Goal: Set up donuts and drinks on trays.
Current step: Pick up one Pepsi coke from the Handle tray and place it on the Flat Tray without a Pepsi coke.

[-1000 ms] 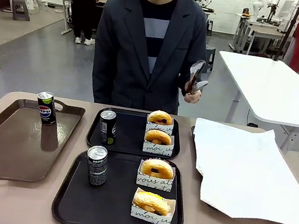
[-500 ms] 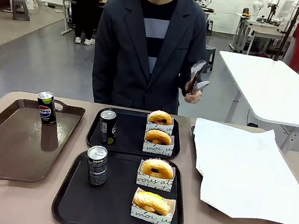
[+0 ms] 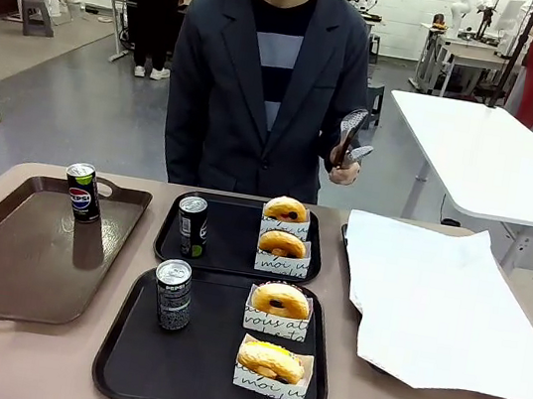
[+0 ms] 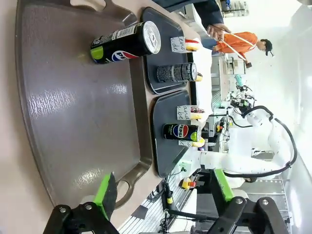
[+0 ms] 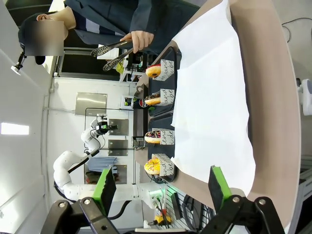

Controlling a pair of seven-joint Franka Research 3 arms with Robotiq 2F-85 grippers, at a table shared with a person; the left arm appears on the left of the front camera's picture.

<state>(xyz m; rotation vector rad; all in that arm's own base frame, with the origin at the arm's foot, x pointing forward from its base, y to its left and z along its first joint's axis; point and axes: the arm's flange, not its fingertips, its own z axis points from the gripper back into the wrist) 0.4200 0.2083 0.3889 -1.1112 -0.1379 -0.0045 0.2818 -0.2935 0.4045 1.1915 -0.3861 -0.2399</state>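
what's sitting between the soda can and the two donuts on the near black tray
Nothing: in the front view, bare black plastic separates the slim dark soda can from the two golden donuts in white paper trays on the near black rectangular tray.

The right gripper (image 5: 161, 187) has its green-padded fingers (image 5: 106, 187) spread apart above the table's edge. A white paper sheet (image 5: 209, 97) covers a tray on the table. Along the sheet's left edge four donuts (image 5: 152, 138) sit in printed paper trays. A person's hand (image 5: 138, 38) holds tongs (image 5: 109, 48).
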